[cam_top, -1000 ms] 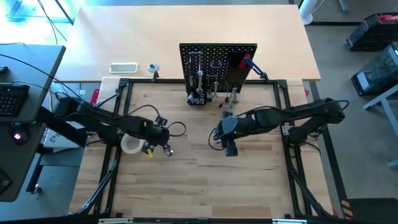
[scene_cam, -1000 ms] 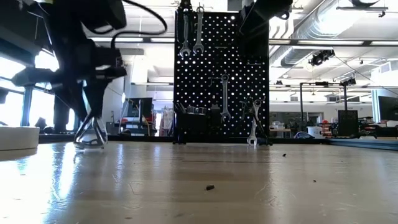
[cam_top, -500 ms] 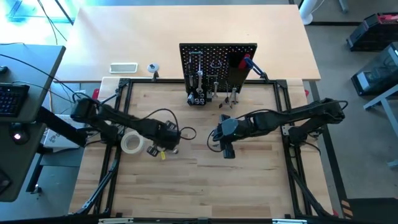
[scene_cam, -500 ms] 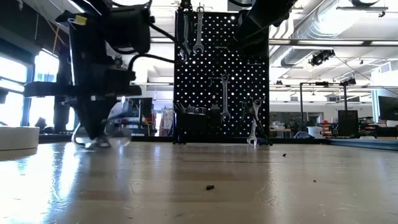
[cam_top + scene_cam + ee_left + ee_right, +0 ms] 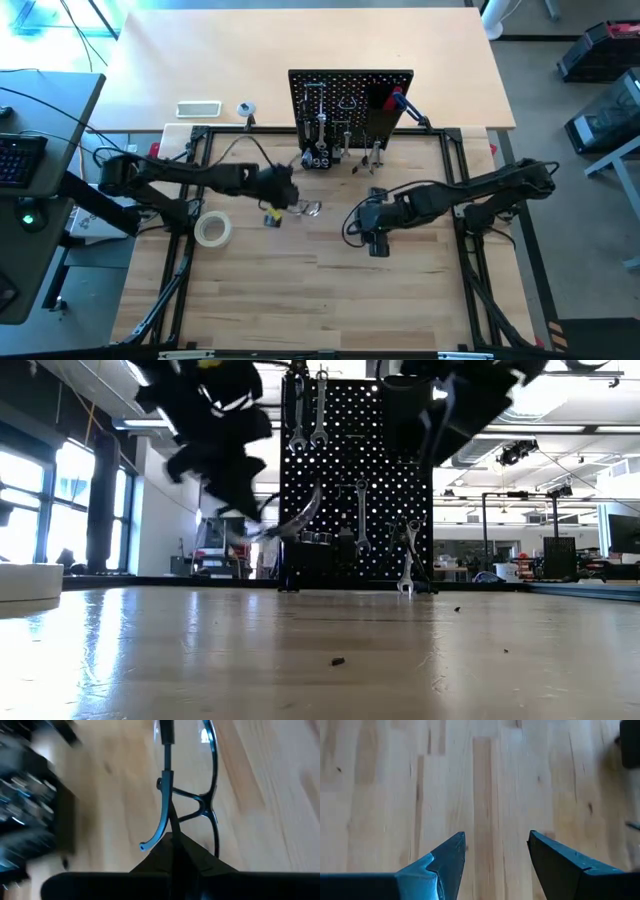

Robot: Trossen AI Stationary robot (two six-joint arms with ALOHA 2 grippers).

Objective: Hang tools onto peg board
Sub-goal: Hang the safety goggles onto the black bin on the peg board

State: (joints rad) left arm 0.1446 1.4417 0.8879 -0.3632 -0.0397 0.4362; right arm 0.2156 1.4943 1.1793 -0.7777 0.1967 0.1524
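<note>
The clear glasses (image 5: 202, 795) with a dark frame hang above the wooden table, in front of the black peg board's left part, with my left gripper (image 5: 286, 198) shut on them. In the low view the glasses (image 5: 292, 520) are clear of the tabletop, in front of the board (image 5: 355, 490). Silver wrenches (image 5: 305, 415) hang on the board's hooks. A pale tape roll (image 5: 212, 230) lies flat on the table's left. My right gripper (image 5: 496, 850) hovers open over bare wood near the table's middle (image 5: 378, 246), with nothing between its fingers. My left gripper pinches the glasses' dark frame (image 5: 176, 826) just below the bridge between its two shut fingers. The fingers slant down toward the table's right. One lens stands out beyond the fingertips, a folded temple with a blue tip (image 5: 144, 847) lies beside them, and the glasses are lifted clear.
More tools and a black bin (image 5: 318, 155) stand at the peg board's foot. A white tray (image 5: 198, 108) lies on the pale table behind, left of the board. The black frame rails (image 5: 190, 170) border the work table. Small specks (image 5: 337, 659) lie on the wood.
My left gripper has taken hold of the glasses beside the tape roll, lifted them off the table, and carried them right and toward the far edge, toward the peg board, tipping less steeply. My right gripper has sunk a little, staying open.
</note>
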